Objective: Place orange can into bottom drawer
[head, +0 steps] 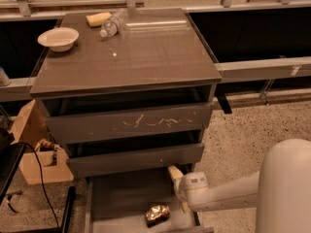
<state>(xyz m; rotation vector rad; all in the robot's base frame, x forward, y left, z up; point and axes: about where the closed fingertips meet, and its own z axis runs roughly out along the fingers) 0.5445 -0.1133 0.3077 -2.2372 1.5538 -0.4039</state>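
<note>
Open bottom drawer (121, 198) holding orange can (157, 212), end effector (179, 191) spread just beside it

frame edge cuts off bottom drawer (125, 194) under the pincer (178, 189).

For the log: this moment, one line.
orange can: lying in bottom drawer | gripper: over drawer, beside can, jaws open, not touching

I see the grey-brown cabinet top (146, 57) carrying a white round bowl (58, 38), a yellow sponge (98, 19) and a clear plastic bottle (112, 25) lying on its side. The gripper (179, 190), fingers spread, is over the bottom drawer (121, 198).
</note>
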